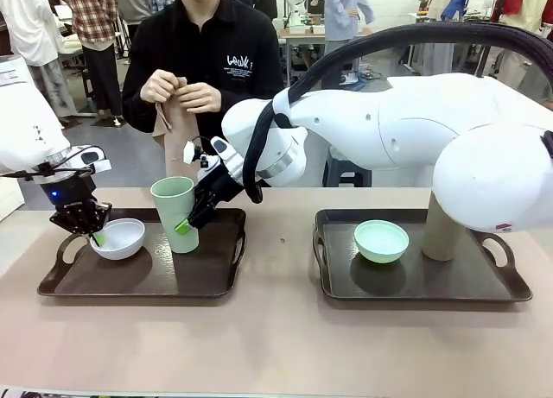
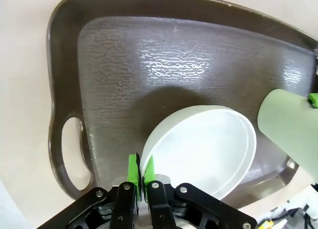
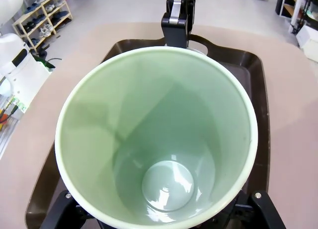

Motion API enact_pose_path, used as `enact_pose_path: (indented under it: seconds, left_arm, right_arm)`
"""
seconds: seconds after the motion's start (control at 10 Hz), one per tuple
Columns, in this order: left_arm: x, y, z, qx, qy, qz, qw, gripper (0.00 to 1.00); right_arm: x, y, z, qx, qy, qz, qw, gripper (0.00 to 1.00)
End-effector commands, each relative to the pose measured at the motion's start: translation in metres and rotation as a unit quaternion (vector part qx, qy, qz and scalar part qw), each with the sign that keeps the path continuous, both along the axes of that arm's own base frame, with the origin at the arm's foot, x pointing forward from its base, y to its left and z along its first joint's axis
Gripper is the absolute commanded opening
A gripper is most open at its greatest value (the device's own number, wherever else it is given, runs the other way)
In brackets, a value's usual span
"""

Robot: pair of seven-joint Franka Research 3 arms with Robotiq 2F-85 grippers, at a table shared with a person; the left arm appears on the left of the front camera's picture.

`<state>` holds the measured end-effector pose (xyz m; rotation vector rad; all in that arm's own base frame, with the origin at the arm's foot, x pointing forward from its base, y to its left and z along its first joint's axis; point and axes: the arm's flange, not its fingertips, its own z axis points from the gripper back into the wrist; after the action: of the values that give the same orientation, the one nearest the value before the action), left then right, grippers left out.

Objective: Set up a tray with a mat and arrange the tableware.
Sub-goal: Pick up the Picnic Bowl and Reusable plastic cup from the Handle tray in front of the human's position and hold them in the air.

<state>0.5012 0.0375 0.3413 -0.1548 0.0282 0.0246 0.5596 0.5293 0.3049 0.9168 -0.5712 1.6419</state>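
While the left gripper [image 2: 140, 172] pinches the rim of the white bowl [image 2: 198, 144] near the left edge of the left tray [image 2: 114, 65], the right gripper [image 1: 184, 224] straddles the green cup [image 1: 173, 210] near that tray's back edge, jaws wide (pressing or loose, I cannot tell).

This looks like a robotics lab set in a big open hall. A white arm [image 1: 389, 122] trailing a black hose [image 1: 432, 35] works at a plain beige table [image 1: 276, 329], with a person [image 1: 207, 61] across it. Behind, other people [image 1: 95, 27] stand among more tables on a grey floor [image 3: 124, 8]. A wooden shelf [image 3: 44, 13] of small goods lines one side, and loose coloured wires [image 3: 6, 114] hang near the table's edge.
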Motion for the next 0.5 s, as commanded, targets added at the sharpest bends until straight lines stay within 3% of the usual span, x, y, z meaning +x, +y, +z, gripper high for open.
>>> enact_pose_path:
  seconds: [0.0,0.1,0.2,0.4]
  left_arm:
    - [0.0,0.001,0.002,0.018,0.011,0.012,1.0,0.0]
    - [-0.003,-0.001,0.012,0.021,0.019,0.017,0.999,0.0]
    - [-0.013,-0.009,0.038,-0.005,0.015,0.006,1.0,0.0]
    - [-0.046,-0.027,0.112,-0.003,-0.031,-0.01,0.999,0.0]
  right_arm:
    - [-0.002,-0.007,0.001,0.022,-0.008,-0.007,1.0,0.0]
    - [-0.012,-0.017,0.014,0.002,-0.011,-0.012,1.0,0.0]
    - [-0.032,-0.033,0.046,-0.001,-0.016,-0.013,1.0,0.0]
    - [-0.075,-0.066,0.116,0.014,-0.058,-0.019,0.998,0.0]
